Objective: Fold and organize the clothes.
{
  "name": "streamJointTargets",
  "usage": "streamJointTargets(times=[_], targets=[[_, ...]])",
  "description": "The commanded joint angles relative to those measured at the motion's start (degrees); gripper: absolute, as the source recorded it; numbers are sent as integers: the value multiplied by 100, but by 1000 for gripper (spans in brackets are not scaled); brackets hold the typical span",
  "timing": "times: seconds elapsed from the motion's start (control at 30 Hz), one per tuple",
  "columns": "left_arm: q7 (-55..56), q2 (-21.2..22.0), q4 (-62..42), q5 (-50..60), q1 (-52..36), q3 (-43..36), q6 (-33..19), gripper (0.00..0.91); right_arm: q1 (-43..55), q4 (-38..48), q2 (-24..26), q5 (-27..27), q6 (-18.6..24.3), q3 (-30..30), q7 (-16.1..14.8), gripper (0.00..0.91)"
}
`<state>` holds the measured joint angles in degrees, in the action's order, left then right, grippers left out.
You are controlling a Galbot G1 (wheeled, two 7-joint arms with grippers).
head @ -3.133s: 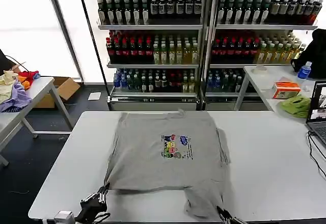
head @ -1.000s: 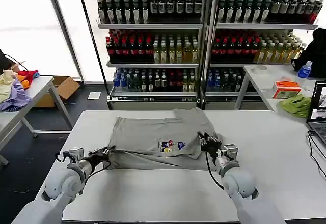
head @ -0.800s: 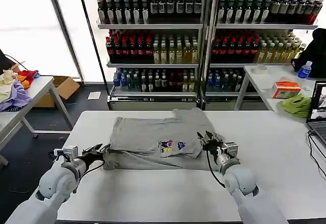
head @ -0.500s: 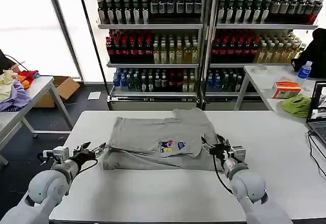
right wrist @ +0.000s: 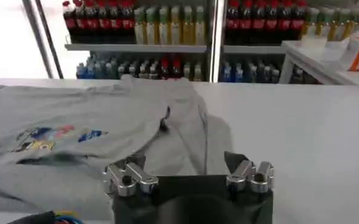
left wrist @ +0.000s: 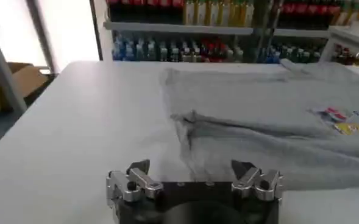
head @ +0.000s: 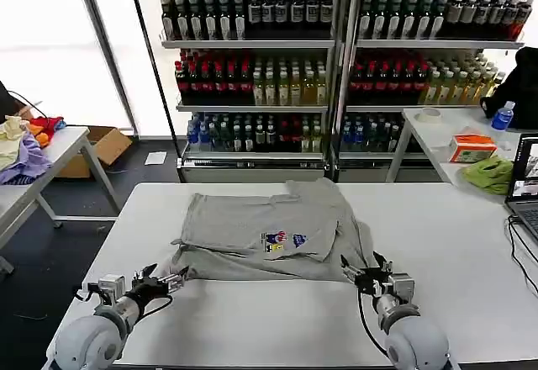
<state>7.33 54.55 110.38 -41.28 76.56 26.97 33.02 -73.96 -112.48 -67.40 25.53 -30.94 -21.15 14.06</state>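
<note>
Now both tools, left (head: 165, 278) and right (head: 363, 272), gape beside folded shirt (head: 269, 235)

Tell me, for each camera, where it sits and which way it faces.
Head view: above the white table, looking forward and down at the folded grey shirt; left end effector and right end effector show, both open.
Left wrist view: behind the left end effector, facing the shirt.
Right wrist view: behind the right end effector, facing the shirt.
All share the shirt.

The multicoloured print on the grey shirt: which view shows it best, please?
The head view: the print faces the camera on the folded shirt, though only in part. The right wrist view shows it slanted; the left wrist view catches it at the frame's edge.
</note>
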Motion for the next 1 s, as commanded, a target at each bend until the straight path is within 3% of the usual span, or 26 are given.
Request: streamJointTargets(times=[0.03, 0.37, 0.67, 1.0], targets=[[-41, 173, -86, 23, 150, -34, -24, 10, -178, 107, -43, -42, -29, -13, 153, 0], [-150, 165, -312, -100, 40, -27, -132, 10, -199, 104, 7, 206, -93, -66, 229, 0], [-197, 15, -140, -174, 209, 113, -213, 20, -252, 1, 100, 327, -61, -166, 85, 0], [-238, -79, 790, -147, 1250, 631, -136, 10, -1222, -828, 270, 439, -110, -425, -79, 0]])
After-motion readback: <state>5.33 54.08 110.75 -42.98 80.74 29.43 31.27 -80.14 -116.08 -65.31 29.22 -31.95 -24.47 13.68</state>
